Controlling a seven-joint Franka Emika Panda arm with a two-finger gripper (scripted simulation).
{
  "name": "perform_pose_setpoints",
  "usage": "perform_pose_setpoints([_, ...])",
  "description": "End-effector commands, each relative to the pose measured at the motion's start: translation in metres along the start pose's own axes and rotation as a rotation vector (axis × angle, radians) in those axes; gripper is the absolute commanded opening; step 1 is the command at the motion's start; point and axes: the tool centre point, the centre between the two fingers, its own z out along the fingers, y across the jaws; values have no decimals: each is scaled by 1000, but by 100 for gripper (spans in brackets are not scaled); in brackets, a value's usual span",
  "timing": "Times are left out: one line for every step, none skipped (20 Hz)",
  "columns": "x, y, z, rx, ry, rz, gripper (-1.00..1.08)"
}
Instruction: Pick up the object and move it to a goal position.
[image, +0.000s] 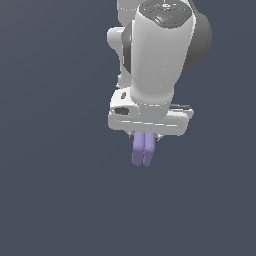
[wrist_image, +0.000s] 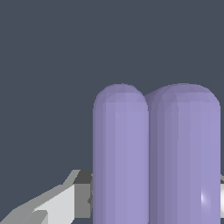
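Exterior view: showed the white-grey arm (image: 160, 55) reaching down from the top of the picture, ending in the broad white gripper (image: 144, 137) body. Hung two short rounded lavender-purple bars (image: 142, 150), side by side, straight below that body. Ran their long axis up and down in the picture, rounded ends pointing away from the wrist. Had their upper ends tucked under the gripper body; could not tell from here alone how the fingers stood. Appeared against plain dark blue-grey with no counter edge, shadow or goal marker to be made out, so could not say whether clear of a surface or touching it.

Wrist view: filled much of the picture with the two lavender bars (wrist_image: 155, 162), side by side and touching, domed ends facing away from the camera. Caught a grey-white part of the gripper by the flank of one bar, and only a sliver of pale surface at the opposite edge by the other bar. Could not tell from this either whether the bars are the fingers or something held, so left open how the fingers stood.

Could not judge whether the pick was still to be done or the carry already the step at hand. Turned on whether the object was between the fingers; saw no goal to steer by in either view.
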Motion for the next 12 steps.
perform_pose_setpoints([6, 0, -19, 0, 0, 0, -100])
perform_pose_setpoints([9, 0, -25, 0, 0, 0, -100])
perform_pose_setpoints([11, 0, -32, 0, 0, 0, -100])
perform_pose_setpoints([14, 0, -38, 0, 0, 0, -100])
perform_pose_setpoints([16, 0, -44, 0, 0, 0, -100])
perform_pose_setpoints([18, 0, -49, 0, 0, 0, -100])
perform_pose_setpoints([20, 0, -55, 0, 0, 0, -100])
perform_pose_setpoints([22, -1, -60, 0, 0, 0, -100])
perform_pose_setpoints([24, -1, -65, 0, 0, 0, -100])
perform_pose_setpoints([26, -1, -69, 0, 0, 0, -100])
perform_pose_setpoints([28, -1, -74, 0, 0, 0, -100])
perform_pose_setpoints([29, -1, -78, 0, 0, 0, -100])
